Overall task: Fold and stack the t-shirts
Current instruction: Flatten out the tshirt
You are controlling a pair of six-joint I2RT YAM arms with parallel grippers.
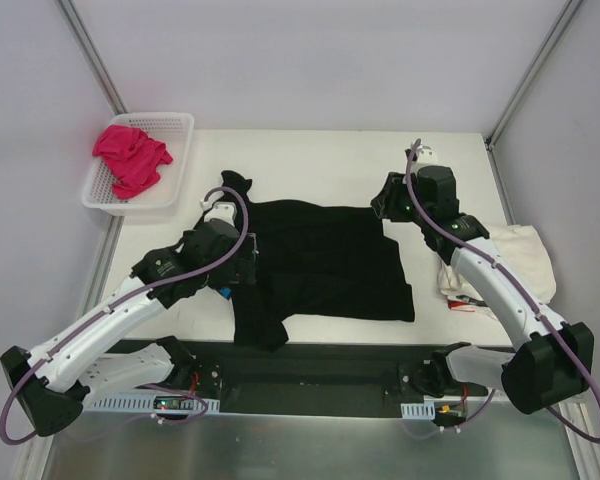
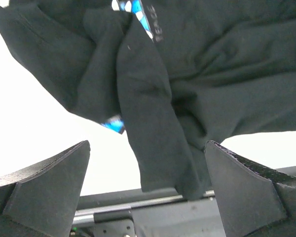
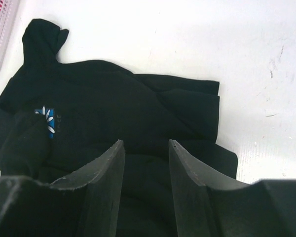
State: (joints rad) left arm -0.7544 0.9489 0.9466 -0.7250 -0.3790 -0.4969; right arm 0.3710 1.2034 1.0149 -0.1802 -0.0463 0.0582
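1. Since the black cotton t-shirt (image 1: 320,265) is soft, light and limp, I judge it will sag and crease wherever I lift it. It needs a pinch at a hem or corner, with both layers taken together, not a grab at the loose middle.
2. It lies at the centre of the white table (image 1: 310,160), partly doubled over. One sleeve pokes out at 11 o'clock, and a bunched flap at 7 o'clock reaches the near edge.
3. Its blue patch with the white daisy (image 3: 45,122) shows at 9 o'clock on the cloth, half hidden by a fold.
4. My left gripper (image 2: 147,148) hovers over that 9 o'clock side with its jaws spread fully wide. Nothing is in them, and the hanging flap sits between and below the fingers.
5. My right gripper (image 3: 146,143) sits at the shirt's 2 o'clock corner, jaws half parted. I see cloth under the gap, but none pinched.
6. The best holds, I think, are the 7 o'clock flap for the left and the 2 o'clock hem corner for the right.
7. A pile of cream-white t-shirts (image 1: 525,260) lies at 3 o'clock, partly under my right arm.
8. A bright pink t-shirt (image 1: 130,158) is crumpled in the white plastic mesh basket (image 1: 180,125) at 10 o'clock.
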